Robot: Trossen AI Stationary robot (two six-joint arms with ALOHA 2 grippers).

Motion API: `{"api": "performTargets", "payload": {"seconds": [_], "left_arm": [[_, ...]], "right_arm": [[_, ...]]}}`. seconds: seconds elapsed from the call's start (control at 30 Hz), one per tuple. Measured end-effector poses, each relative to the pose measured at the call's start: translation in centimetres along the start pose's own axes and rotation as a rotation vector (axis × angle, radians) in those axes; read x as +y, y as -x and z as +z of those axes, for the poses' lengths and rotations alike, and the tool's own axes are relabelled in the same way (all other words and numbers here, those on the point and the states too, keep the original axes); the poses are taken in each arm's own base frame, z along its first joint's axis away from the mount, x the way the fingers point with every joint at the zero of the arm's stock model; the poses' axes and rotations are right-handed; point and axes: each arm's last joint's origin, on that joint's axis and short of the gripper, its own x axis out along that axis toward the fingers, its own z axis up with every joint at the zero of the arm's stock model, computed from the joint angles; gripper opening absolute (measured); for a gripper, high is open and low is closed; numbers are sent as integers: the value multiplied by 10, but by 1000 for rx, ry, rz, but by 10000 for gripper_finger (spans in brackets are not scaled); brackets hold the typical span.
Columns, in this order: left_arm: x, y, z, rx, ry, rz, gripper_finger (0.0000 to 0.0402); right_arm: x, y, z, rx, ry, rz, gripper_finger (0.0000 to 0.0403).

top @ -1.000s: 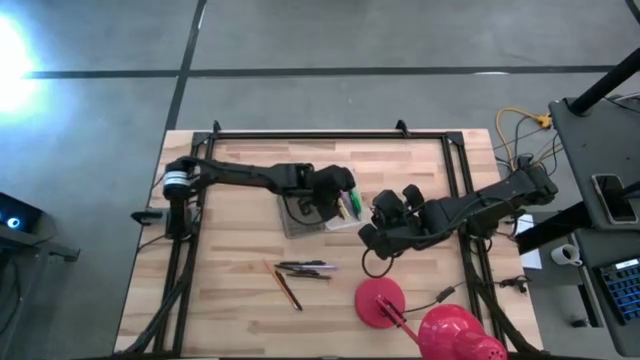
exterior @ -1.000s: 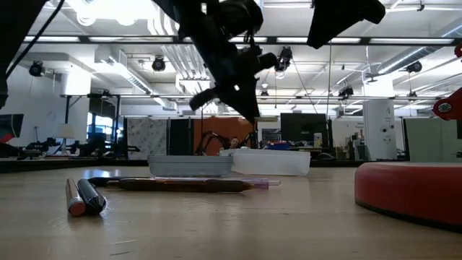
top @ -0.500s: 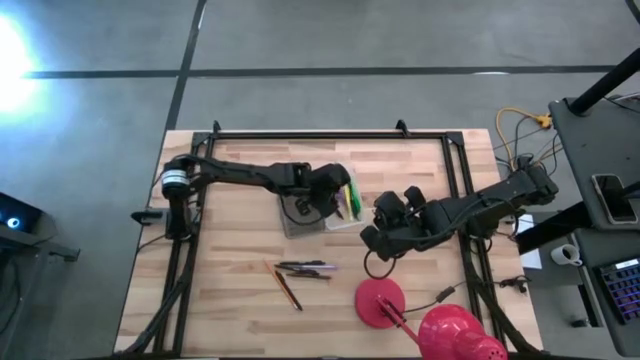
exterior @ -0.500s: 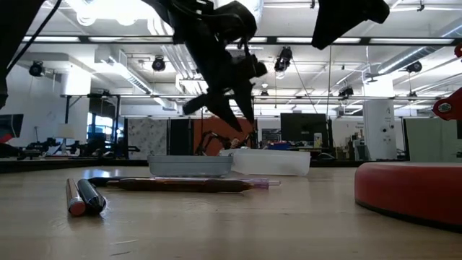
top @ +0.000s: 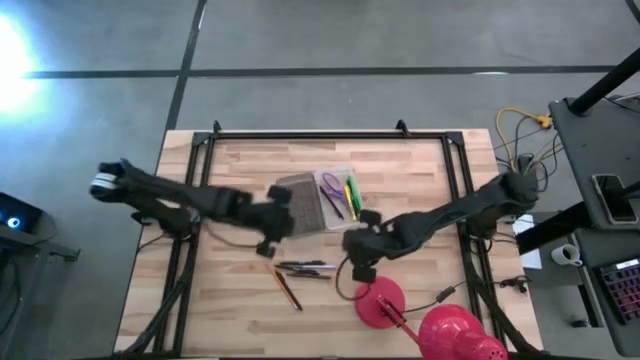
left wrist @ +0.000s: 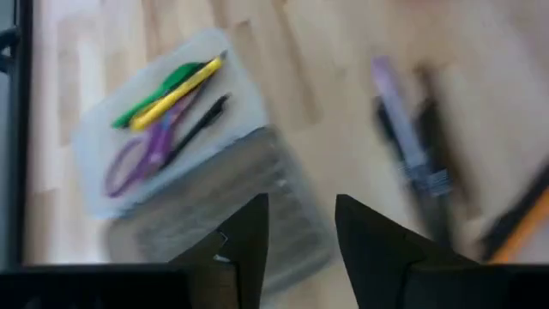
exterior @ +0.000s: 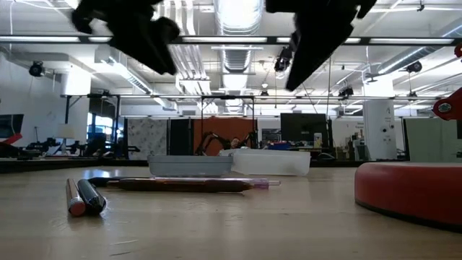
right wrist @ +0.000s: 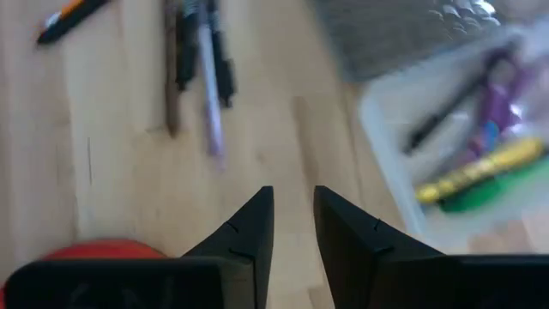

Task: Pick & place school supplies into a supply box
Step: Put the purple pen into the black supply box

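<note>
The supply box point(top: 338, 193), a clear tray, lies at the table's middle. In it are purple scissors point(left wrist: 141, 159), a green marker point(left wrist: 159, 90), a yellow one point(left wrist: 176, 90) and a black pen point(left wrist: 199, 124). Its grey lid point(top: 300, 205) lies beside it. A few dark pens point(top: 305, 268) and an orange pencil point(top: 288, 290) rest flat on the wood nearer the front edge. My left gripper point(top: 278, 222) hovers open over the left side of the lid. My right gripper point(top: 358, 245) hangs between the tray and the pens with a narrow empty gap point(right wrist: 293, 193).
A red lamp lies at the front right, its round base point(top: 380, 303) near my right gripper and its shade point(top: 455, 335) at the table's edge. Black frame rails point(top: 190, 200) run along the left, right and far sides. Bare wood spreads at the front left.
My left gripper has opened above the tray, then swung away toward the table's left and near edge, ending over the lid. My right gripper has moved toward the left and near edge, closer to the pens. The tray's contents now show uncovered.
</note>
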Motion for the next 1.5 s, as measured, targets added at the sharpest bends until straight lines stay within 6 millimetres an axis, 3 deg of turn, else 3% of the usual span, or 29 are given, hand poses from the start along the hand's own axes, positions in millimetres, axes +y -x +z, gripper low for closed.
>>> {"api": "performTargets", "payload": {"seconds": [0.2, 0.43, 0.8, 0.97, 1.13, 1.5], "left_arm": [[-39, 12, -32, -122, 214, 70, 109], [-59, 6, -50, -91, 258, 39, 104], [-65, 0, -61, -57, 301, 30, 104], [-65, 0, -62, -54, 300, 31, 104], [-66, 0, -63, -53, 296, 29, 104], [-68, -5, -71, -25, 284, 31, 104]], "right_arm": [[17, -44, 3, 99, 91, 62, 93], [34, -83, 1, 118, 52, 160, 100], [39, -104, 4, 91, -7, 148, 131], [38, -116, 5, 65, 0, 19, 145], [37, -114, 12, 54, -5, 38, 153], [28, -140, 8, 157, -59, 138, 117]]}}
